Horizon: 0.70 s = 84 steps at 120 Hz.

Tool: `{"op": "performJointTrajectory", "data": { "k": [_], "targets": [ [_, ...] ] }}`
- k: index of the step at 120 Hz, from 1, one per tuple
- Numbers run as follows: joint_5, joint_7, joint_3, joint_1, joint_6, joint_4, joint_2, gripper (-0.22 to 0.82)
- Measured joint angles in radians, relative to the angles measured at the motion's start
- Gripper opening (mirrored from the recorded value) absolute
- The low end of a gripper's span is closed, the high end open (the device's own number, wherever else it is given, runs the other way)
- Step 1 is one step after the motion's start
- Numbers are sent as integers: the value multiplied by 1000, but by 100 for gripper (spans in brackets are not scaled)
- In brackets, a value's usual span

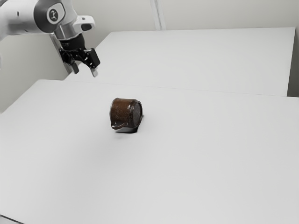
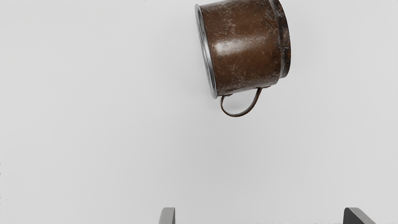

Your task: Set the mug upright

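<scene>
"Start big. What's carrying everything?"

"A broad, pale surface (image 1: 196, 163). The arm (image 1: 21, 21) comes in over it from the exterior view's left, its hand raised well apart from the mug (image 1: 125, 111)."

"And where is the mug?"

"Lying on its side on the surface, further toward the exterior view's right than the hand. Its mouth faces the exterior view's left, its base (image 1: 137, 113) the exterior view's right."

"So how far along would you call it?"

"The upright pose the task wants isn't there. I'd say all of the righting that counts is left: get a grip, lift or tip the body until the mouth faces up, seat the base flat, then let go."

"Are the jaws holding anything?"

"No. They're parted wide, with nothing between them, and the mug lies out beyond their tips in the wrist view."

"Any smaller details that matter?"

"The handle (image 2: 235, 115) sticks out from the side of the body. I'd mind it when choosing a grip, since it could get in the way of the turn. The metal rim (image 2: 207, 59) is on edge, not level, so that alone tells me the job isn't finished."
</scene>
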Motion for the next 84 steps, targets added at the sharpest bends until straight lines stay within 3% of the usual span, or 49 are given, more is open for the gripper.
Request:
{"op": "performJointTrajectory", "data": {
  "k": [17, 35, 84],
  "targets": [
    [-13, 32, 7, 7, 7, -1, 10, 59],
    [-106, 61, 23, 9, 17, 68, 120, 59],
    [-664, 206, 151, 128, -123, 130, 365, 59]
  ]
}}
